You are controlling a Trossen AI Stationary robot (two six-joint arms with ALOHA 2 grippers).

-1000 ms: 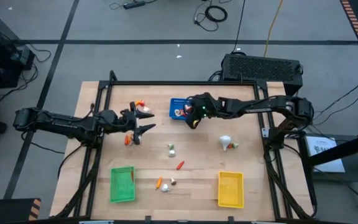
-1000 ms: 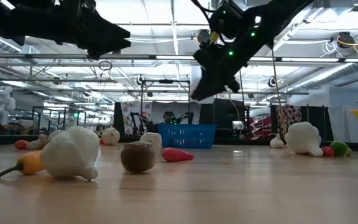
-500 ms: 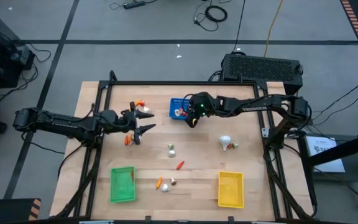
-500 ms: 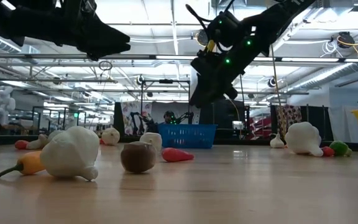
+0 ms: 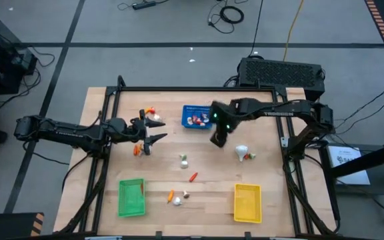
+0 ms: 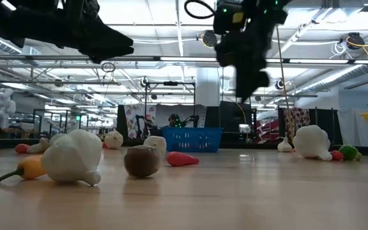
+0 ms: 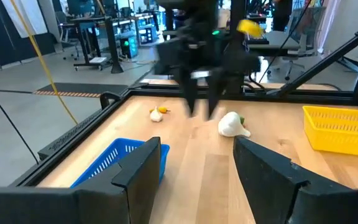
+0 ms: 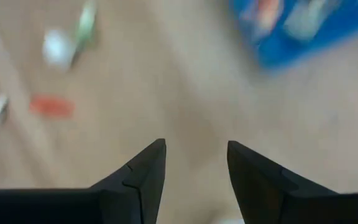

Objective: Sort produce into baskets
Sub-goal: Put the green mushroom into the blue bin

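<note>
The blue basket (image 5: 195, 117) stands at the far middle of the table with a few small produce pieces in it. The green basket (image 5: 131, 197) stands near left and the yellow basket (image 5: 247, 203) near right. Loose produce lies between them: a white garlic bulb (image 5: 243, 153), a red pepper (image 5: 193, 177), small white and orange pieces (image 5: 177, 197). My right gripper (image 8: 194, 158) hangs open and empty, pointing down at bare wood just right of the blue basket (image 8: 297, 25). My left gripper (image 7: 197, 162) waits open and level at the left.
An orange piece (image 5: 137, 150) lies under my left gripper (image 5: 153, 130) and another orange-and-white piece (image 5: 151, 111) beyond it. A small white piece (image 5: 184, 160) sits mid-table. A black frame rail (image 5: 199, 89) runs along the far edge. An orange piece and small white pieces lie between the green and yellow baskets.
My right gripper has left its place over the blue basket and swung toward the table's right and near side, staying at about the same height. It has tipped from a slant to pointing almost straight down.
</note>
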